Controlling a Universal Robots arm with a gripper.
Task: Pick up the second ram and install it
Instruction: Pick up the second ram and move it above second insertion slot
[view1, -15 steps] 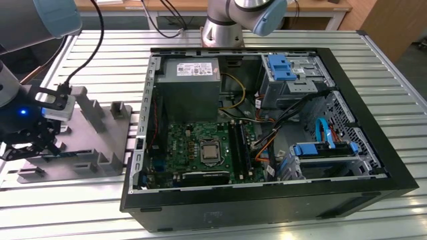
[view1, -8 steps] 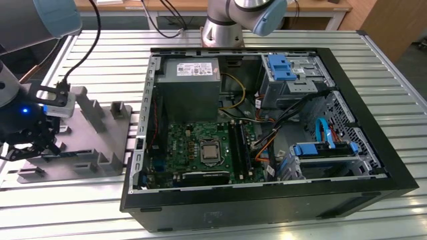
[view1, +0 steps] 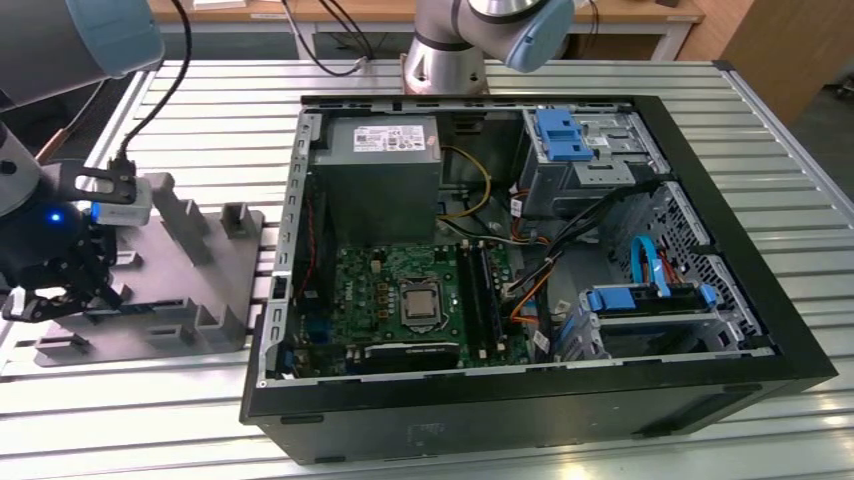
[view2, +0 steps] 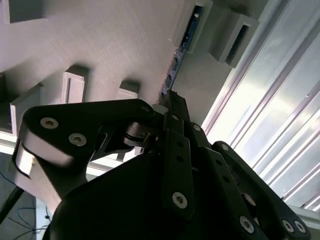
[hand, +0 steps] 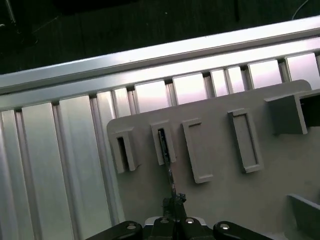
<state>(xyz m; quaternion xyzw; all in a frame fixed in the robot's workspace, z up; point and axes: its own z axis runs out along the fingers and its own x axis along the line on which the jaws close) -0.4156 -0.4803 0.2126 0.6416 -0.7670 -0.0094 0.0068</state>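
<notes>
Gripper (hand: 173, 202) clamped on one ram (view2: 176, 62), upright in one grey fixture (hand: 220, 185).

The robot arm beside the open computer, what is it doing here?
The gripper is at the grey fixture, its jaws closed on the edge of the second ram, which stands in a fixture slot. The open computer case with the motherboard lies at the exterior view's right.

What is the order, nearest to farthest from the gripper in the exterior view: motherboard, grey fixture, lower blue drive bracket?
1. Grey fixture, at the gripper, the exterior view's left.
2. Motherboard, on the case floor.
3. Lower blue drive bracket, the exterior view's right.
</notes>
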